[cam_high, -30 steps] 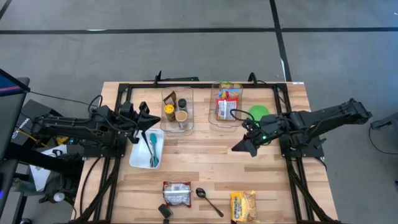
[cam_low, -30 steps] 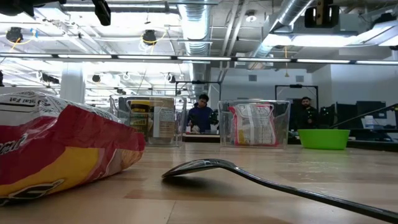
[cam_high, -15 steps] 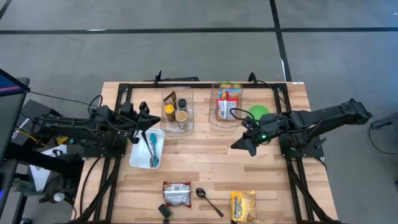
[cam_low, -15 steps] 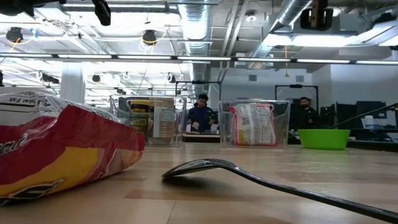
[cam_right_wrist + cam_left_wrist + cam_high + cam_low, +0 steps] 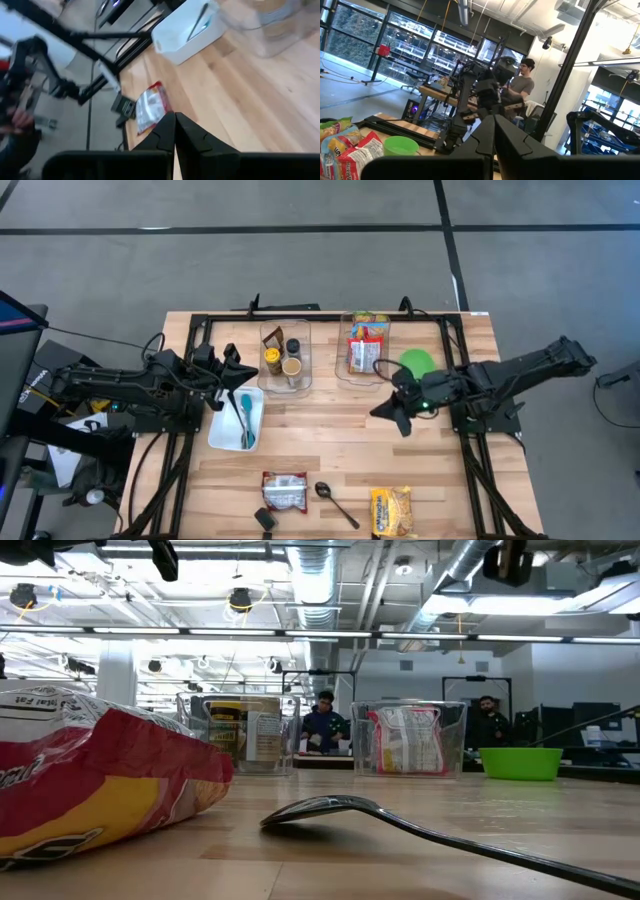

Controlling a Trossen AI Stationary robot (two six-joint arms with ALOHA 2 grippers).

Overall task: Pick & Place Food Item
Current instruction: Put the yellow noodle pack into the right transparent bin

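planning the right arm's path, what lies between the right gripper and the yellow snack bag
In the high view, only bare wood lies between the right gripper and the yellow snack bag.

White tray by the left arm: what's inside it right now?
The white tray holds utensils: a teal-handled one and a dark one beside it. The dark one's working end and anything underneath them cannot be made out.

Desk (image 5: 320,435): wooden, black frame.
Left hand (image 5: 243,370): closed, above white tray (image 5: 224,430) holding utensils.
Right hand (image 5: 384,411): closed, over bare desk centre.
Far: two clear bins (image 5: 285,356), green bowl (image 5: 416,362).
Near edge: red-white packet (image 5: 284,490), spoon (image 5: 335,500), yellow packet (image 5: 391,512).
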